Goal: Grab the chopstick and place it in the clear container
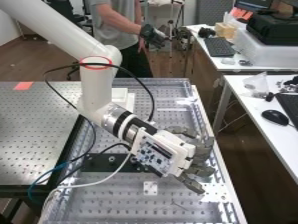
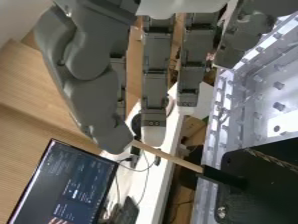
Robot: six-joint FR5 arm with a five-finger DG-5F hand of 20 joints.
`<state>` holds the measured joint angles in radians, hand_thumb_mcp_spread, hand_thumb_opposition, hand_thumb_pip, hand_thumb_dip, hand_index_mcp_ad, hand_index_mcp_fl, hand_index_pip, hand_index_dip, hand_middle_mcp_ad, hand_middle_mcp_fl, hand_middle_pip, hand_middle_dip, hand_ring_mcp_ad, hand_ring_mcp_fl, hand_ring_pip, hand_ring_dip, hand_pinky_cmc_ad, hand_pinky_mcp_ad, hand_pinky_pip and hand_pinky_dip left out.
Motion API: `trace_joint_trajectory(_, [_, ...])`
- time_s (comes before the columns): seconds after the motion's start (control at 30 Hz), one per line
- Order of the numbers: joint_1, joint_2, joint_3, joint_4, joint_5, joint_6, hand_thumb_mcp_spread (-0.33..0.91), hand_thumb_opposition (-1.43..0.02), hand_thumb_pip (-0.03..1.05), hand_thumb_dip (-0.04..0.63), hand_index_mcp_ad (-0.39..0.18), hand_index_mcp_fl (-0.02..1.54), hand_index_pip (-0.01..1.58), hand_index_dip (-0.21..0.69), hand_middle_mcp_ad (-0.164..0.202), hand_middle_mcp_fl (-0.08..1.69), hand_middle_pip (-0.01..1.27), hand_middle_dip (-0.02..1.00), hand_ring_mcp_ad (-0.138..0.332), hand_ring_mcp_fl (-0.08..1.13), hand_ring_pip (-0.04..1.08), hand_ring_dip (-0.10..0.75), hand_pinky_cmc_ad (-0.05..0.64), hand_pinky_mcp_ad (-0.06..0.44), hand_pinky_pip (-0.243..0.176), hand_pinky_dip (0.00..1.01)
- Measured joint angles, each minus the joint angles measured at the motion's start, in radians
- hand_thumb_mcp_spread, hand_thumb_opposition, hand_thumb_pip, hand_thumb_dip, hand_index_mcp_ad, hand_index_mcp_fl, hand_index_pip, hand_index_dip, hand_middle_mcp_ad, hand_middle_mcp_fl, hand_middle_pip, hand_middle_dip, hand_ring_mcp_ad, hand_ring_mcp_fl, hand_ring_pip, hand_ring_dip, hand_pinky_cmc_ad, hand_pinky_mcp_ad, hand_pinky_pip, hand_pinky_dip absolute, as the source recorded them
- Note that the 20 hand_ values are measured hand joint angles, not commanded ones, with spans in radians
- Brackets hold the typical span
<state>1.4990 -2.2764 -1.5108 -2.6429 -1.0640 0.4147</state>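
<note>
Above the right long side of a large see-through container [image 1: 229, 205], the hand [image 1: 202, 154] hangs with its fingers toward the bench's right edge. In the wrist view the hand [image 2: 118, 117] has its thumb tip and a fingertip at the light end of the chopstick [image 2: 174, 159], which looks pinched there. The chopstick slants away from them, and its black end overlaps a black plate. Beside it are the studded walls of the clear container [image 2: 223, 107]. The exact contact at the fingertips is partly hidden behind the thumb.
A white box [image 1: 124, 95] stands toward the bench's far end. The black plate [image 1: 106, 162] lies left of the hand, with cables looping around the arm. A white side table [image 1: 249, 117] carries a mouse [image 1: 275, 117] and a keyboard. One screen [image 2: 63, 182] is near the fingers' side.
</note>
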Motion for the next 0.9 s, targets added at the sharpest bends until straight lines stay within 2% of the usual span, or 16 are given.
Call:
trace_joint_trajectory(0.3, [0.003,-0.007,0.010,-0.005,0.004,0.005,0.60,-0.91,0.57,0.307,-0.265,0.55,1.05,0.093,-0.028,0.77,0.52,0.73,0.068,0.52,0.10,0.494,0.295,0.202,-0.051,0.18])
trace_joint_trajectory(0.53, [0.003,-0.008,0.016,-0.011,0.004,0.009,0.61,-0.94,0.55,0.307,-0.267,0.63,1.13,0.093,-0.026,0.78,0.52,0.73,0.066,0.53,0.10,0.494,0.295,0.202,-0.051,0.18])
trace_joint_trajectory(0.73, [0.003,-0.010,0.014,-0.019,-0.003,0.018,0.61,-0.94,0.56,0.307,-0.265,0.62,1.06,0.093,-0.026,0.80,0.51,0.73,0.066,0.54,0.10,0.494,0.295,0.202,-0.049,0.18])
trace_joint_trajectory(0.9, [0.002,-0.011,0.008,-0.019,-0.009,0.026,0.60,-0.93,0.60,0.307,-0.267,0.54,1.01,0.101,-0.030,0.78,0.48,0.72,0.070,0.53,0.10,0.494,0.295,0.202,-0.049,0.18])
